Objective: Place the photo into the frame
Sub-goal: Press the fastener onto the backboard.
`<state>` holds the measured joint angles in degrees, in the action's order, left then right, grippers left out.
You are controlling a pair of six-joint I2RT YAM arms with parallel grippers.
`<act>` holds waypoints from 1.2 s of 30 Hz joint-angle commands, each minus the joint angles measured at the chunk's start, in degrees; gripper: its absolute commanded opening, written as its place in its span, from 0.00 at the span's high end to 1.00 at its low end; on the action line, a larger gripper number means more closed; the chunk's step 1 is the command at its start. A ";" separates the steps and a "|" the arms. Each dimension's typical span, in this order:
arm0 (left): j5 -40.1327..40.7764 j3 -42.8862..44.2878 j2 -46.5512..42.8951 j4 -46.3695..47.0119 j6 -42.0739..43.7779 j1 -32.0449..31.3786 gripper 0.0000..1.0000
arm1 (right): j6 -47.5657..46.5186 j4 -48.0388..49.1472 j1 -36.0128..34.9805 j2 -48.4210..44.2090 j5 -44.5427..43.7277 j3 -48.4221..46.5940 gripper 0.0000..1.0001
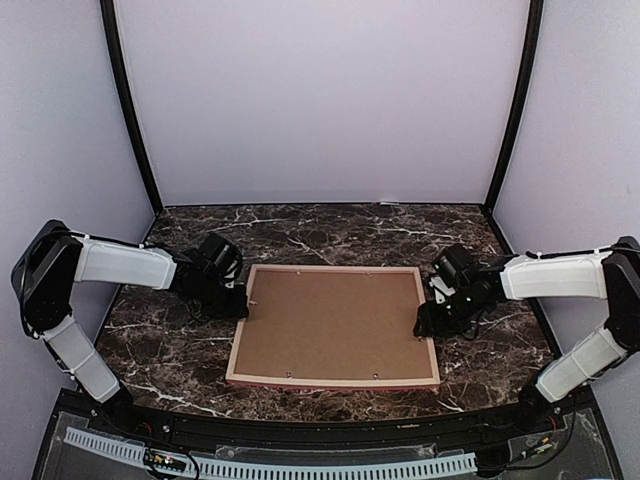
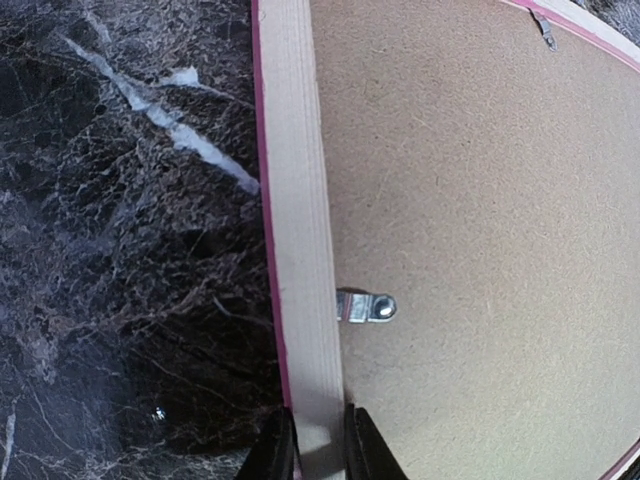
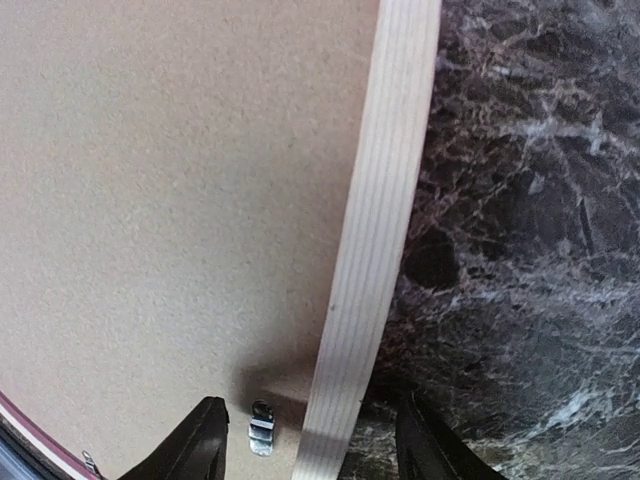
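1. On the dark marble tabletop, the frame lies flat and face down. Its brown backing board is uppermost, with pale wood rails around it.
2. The left arm rises from its base to an elbow by the left wall, then reaches low and inward to the frame's left rail.
3. The left claw is clamped on that rail. One finger presses the pink outer edge and the other the inner side beside the board, just short of a small metal clip.
4. The right arm mirrors it, with its elbow by the right wall and its forearm angled inward and down.
5. The right claw stands apart. Its fingers straddle the right rail without touching it, one over the board and the other over the marble.
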<state>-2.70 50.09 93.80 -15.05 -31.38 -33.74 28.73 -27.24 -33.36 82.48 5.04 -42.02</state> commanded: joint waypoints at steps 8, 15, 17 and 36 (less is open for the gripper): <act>-0.16 -0.61 0.83 -0.68 -0.53 -0.59 0.83 | 1.38 -0.59 -2.22 -0.34 -1.66 1.87 0.45; -0.25 -0.60 0.78 -0.72 -0.44 -0.58 0.83 | 1.00 -0.75 -2.32 1.28 -2.07 1.21 0.58; -0.28 -0.53 0.78 -0.76 -0.32 -0.57 0.83 | 0.79 -0.94 -2.24 1.55 -2.13 1.01 0.62; -0.20 -0.23 0.81 -1.25 0.12 -0.56 0.83 | -2.72 -0.19 -1.20 3.91 0.04 -1.47 0.78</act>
<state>-2.42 50.09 93.82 -15.05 -31.75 -33.89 28.47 -30.61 -35.00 84.18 4.03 -43.13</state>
